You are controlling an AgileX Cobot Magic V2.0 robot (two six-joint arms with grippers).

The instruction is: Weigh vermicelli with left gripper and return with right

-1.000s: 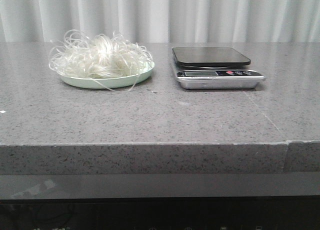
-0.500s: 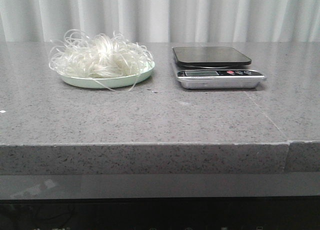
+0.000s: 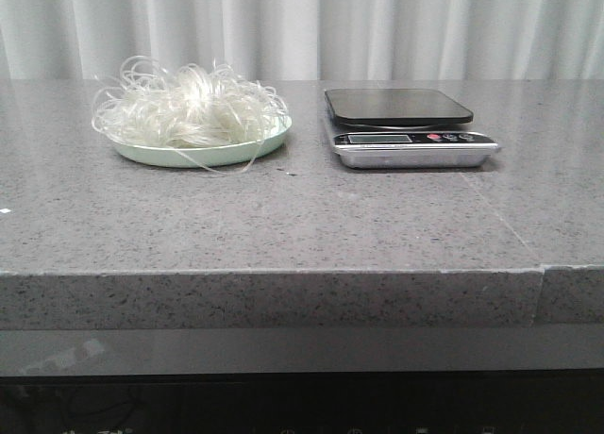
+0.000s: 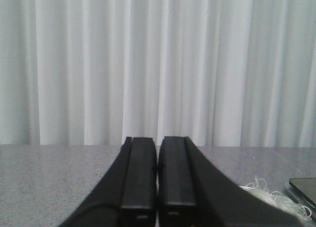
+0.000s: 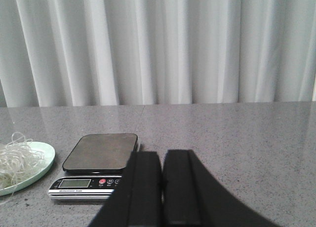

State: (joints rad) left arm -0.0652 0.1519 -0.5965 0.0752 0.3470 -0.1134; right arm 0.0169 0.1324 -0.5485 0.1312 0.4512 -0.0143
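The vermicelli (image 3: 189, 108) is a fluffy white tangle piled on a pale green plate (image 3: 203, 155) at the left of the grey table. A kitchen scale (image 3: 406, 125) with a dark platform stands to its right, empty. Neither gripper shows in the front view. In the left wrist view my left gripper (image 4: 158, 140) is shut and empty above the table, with a bit of vermicelli (image 4: 266, 195) beside it. In the right wrist view my right gripper (image 5: 162, 155) is shut and empty, near the scale (image 5: 96, 163) and the plate (image 5: 42, 160) with vermicelli (image 5: 17, 160).
White curtains (image 3: 302, 28) hang behind the table. The table's front edge (image 3: 274, 274) runs across the lower front view, with a seam (image 3: 543, 283) at the right.
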